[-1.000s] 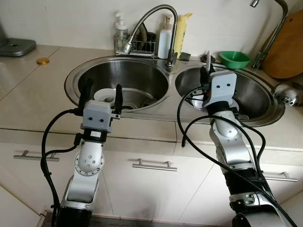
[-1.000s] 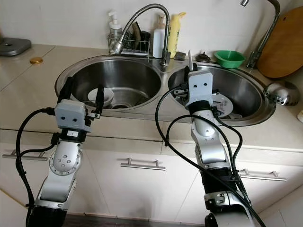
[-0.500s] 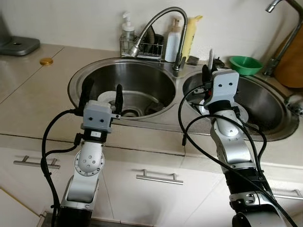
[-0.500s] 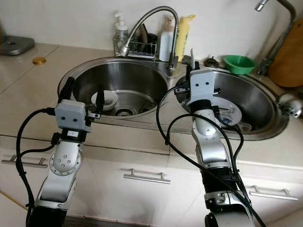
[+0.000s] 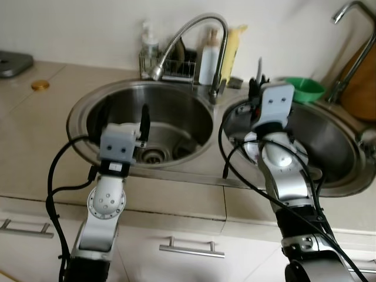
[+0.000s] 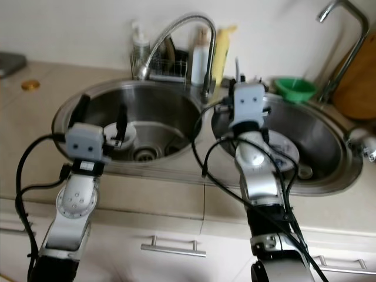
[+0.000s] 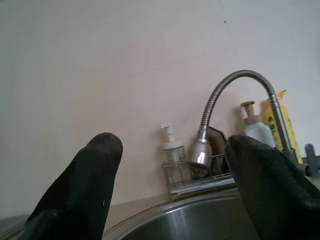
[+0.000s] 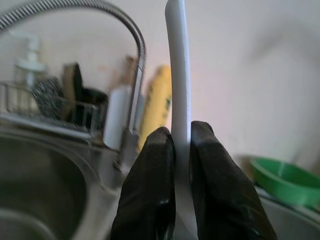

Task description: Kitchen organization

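Two sink basins [image 5: 176, 111]: right claw [image 8: 181, 145] clamps one white utensil [image 8: 178, 65]; left claw [image 7: 175, 175] gapes, holding nothing.

Wall [image 7: 100, 60]: pale, plain, behind the counter.
Cabinet handle [image 5: 191, 248]: horizontal metal bar, below the countertop.
Gold lid [image 5: 40, 85]: lies on the counter's left.

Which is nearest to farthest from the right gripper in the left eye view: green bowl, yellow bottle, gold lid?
From the right gripper:
1. Green bowl, right side, behind the right basin.
2. Yellow bottle, behind, toward the faucet.
3. Gold lid, far left on the counter.
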Controlling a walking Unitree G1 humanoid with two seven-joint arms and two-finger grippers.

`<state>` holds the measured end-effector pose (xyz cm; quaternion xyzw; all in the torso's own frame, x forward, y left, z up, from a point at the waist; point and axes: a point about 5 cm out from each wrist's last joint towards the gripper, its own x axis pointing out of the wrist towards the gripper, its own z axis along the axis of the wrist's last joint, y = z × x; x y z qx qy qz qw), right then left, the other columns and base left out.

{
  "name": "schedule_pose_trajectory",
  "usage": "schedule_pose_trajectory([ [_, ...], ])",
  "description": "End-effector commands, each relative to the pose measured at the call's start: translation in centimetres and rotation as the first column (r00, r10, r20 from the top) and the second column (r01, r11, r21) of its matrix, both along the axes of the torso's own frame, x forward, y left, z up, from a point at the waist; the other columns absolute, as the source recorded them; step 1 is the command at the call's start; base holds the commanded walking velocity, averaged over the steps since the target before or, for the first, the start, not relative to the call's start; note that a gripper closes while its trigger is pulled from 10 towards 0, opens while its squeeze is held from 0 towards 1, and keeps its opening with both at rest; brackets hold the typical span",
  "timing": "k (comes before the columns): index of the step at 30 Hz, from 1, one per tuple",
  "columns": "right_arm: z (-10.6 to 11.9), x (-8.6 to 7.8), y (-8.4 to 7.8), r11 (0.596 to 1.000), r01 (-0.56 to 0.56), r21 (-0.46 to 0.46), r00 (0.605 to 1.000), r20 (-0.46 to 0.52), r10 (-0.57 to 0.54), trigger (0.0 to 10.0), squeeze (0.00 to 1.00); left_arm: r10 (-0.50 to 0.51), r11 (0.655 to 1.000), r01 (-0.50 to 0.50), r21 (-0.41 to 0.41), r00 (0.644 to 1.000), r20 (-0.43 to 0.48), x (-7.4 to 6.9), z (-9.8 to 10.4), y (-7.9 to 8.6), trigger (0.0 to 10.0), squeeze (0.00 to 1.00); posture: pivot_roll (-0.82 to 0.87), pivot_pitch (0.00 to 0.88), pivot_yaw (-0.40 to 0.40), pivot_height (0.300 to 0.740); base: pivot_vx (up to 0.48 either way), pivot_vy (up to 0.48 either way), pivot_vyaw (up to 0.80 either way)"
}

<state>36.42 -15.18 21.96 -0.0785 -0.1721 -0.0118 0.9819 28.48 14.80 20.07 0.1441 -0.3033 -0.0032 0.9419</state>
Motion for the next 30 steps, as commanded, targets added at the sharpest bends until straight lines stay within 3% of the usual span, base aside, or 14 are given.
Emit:
schedule_pose_trajectory([
  [1,-0.6,0.5,-1.6,0.997,0.056,0.045,0.997,-0.060,-0.053,10.0,0.00,-0.023,1.000,0.023,0.004,1.000,0.005,-0.1,0.1,-0.7,10.0,0.00,0.05,0.000,-0.058,0.740,0.000,0.000,0.00],
  [2,-1.5,0.9,-2.4,0.994,0.098,0.037,0.987,-0.134,-0.092,10.0,0.00,-0.026,1.000,0.026,0.004,1.000,0.005,-0.1,0.1,-0.7,10.0,0.00,0.05,0.000,-0.059,0.740,0.000,0.000,0.00],
  [7,-3.2,1.3,-3.5,0.988,0.133,0.074,0.960,-0.257,-0.110,10.0,0.00,-0.028,1.000,0.028,0.006,1.000,0.000,-0.1,-0.1,-0.6,10.0,0.00,0.06,0.000,-0.061,0.740,0.000,0.000,0.00],
  [9,-4.1,1.4,-3.6,0.986,0.134,0.098,0.947,-0.307,-0.098,10.0,0.25,-0.028,1.000,0.029,0.006,1.000,-0.002,-0.1,-0.1,-0.6,10.0,0.00,0.05,0.000,-0.061,0.740,0.000,0.000,0.00],
  [10,-4.4,1.4,-3.6,0.985,0.134,0.108,0.941,-0.325,-0.093,10.0,0.25,-0.029,1.000,0.029,0.006,1.000,-0.003,-0.1,-0.2,-0.6,10.0,0.00,0.05,0.000,-0.061,0.740,0.000,0.000,0.00],
  [11,-4.6,1.3,-3.5,0.986,0.124,0.113,0.938,-0.337,-0.079,10.0,1.00,-0.029,1.000,0.029,0.005,1.000,-0.005,-0.1,-0.2,-0.7,10.0,0.00,0.05,0.000,-0.061,0.740,0.000,0.000,0.00],
  [28,-5.3,1.0,-2.1,0.987,0.038,0.157,0.937,-0.349,0.019,10.0,1.00,-0.045,0.999,0.045,0.005,0.999,-0.019,0.0,-0.4,-1.0,10.0,0.00,0.05,0.000,-0.057,0.740,0.000,0.000,0.00],
  [30,-4.7,0.9,-2.0,0.983,0.024,0.183,0.950,-0.309,0.035,10.0,1.00,-0.045,0.999,0.045,0.001,0.999,-0.019,-0.1,-0.4,-0.9,10.0,0.00,0.05,0.000,-0.058,0.740,0.000,0.000,0.00],
])
